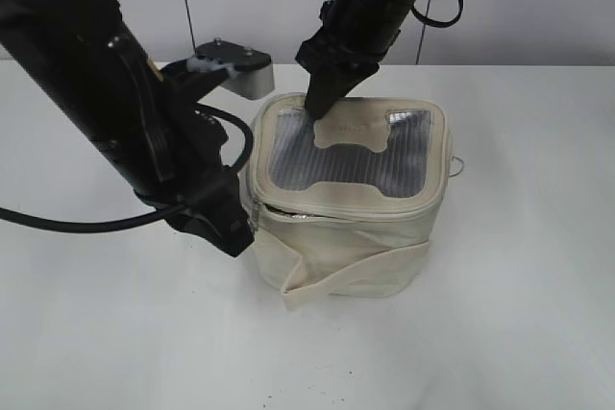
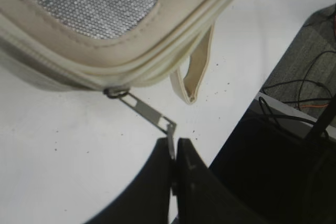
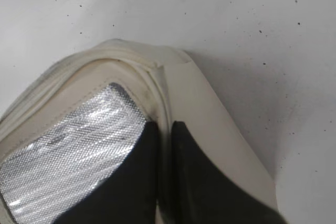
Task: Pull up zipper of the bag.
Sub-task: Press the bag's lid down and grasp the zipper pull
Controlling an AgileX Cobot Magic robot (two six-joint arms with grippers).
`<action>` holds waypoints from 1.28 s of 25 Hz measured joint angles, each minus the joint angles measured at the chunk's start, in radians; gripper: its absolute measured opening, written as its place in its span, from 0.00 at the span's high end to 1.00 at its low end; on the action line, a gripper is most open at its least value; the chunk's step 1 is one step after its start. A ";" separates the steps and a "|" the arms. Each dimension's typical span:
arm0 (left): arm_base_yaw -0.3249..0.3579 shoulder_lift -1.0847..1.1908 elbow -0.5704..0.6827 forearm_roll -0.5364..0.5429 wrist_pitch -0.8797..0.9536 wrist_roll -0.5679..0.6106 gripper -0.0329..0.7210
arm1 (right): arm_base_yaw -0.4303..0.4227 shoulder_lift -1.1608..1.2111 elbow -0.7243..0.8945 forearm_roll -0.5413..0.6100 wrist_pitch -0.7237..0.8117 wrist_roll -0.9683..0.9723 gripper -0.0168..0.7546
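Note:
The cream-white bag (image 1: 365, 237) stands mid-table, lid up, with its grey ribbed panel and H-shaped patch (image 1: 354, 132). Its zipper (image 1: 336, 208) runs round the lid rim and gapes slightly at the front left corner. My left gripper (image 2: 174, 148) is shut on the thin metal pull (image 2: 149, 113), which stretches taut from the zip track (image 2: 58, 69); it also shows in the exterior view (image 1: 238, 235) at the bag's left front corner. My right gripper (image 3: 164, 128) is shut and pinches the lid's back left rim (image 1: 322, 105). A second silver ring pull (image 1: 459, 166) hangs at the bag's right side.
The wide cream strap (image 1: 356, 271) crosses the bag's front, and a strap loop (image 2: 193, 80) hangs off its side. The white table (image 1: 519, 314) runs under everything. In the left wrist view the table edge (image 2: 247, 108) drops to dark floor with cables.

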 joint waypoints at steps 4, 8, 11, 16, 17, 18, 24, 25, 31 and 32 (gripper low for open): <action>-0.057 0.000 0.000 0.017 -0.015 -0.069 0.96 | 0.000 0.000 0.000 0.000 0.000 0.001 0.93; -0.128 0.000 0.000 0.043 -0.049 -0.169 0.96 | 0.001 0.000 0.000 0.004 0.000 0.001 0.93; -0.195 0.000 0.000 0.067 -0.101 -0.261 0.96 | 0.003 0.000 0.000 0.007 0.001 -0.001 0.93; -0.297 0.001 0.000 0.081 -0.262 -0.373 0.96 | 0.005 0.000 0.004 0.004 0.002 -0.015 0.93; -0.303 0.003 0.003 0.081 -0.294 -0.414 0.96 | 0.004 0.000 0.004 0.000 0.002 -0.015 0.93; -0.307 0.004 0.007 0.080 -0.311 -0.445 0.96 | 0.002 0.000 0.004 -0.002 0.002 -0.016 0.93; -0.293 0.005 0.009 0.149 -0.286 -0.571 0.96 | -0.002 0.000 0.002 -0.012 0.001 -0.009 0.93; -0.282 0.005 0.009 0.177 -0.265 -0.610 0.96 | -0.003 0.000 0.001 -0.017 0.001 -0.003 0.93; -0.224 0.004 0.009 0.168 -0.243 -0.765 0.96 | -0.016 0.000 -0.004 -0.025 -0.004 0.019 0.93; -0.232 0.004 0.009 0.140 -0.271 -0.770 0.96 | -0.016 0.000 -0.004 -0.022 -0.004 0.019 0.93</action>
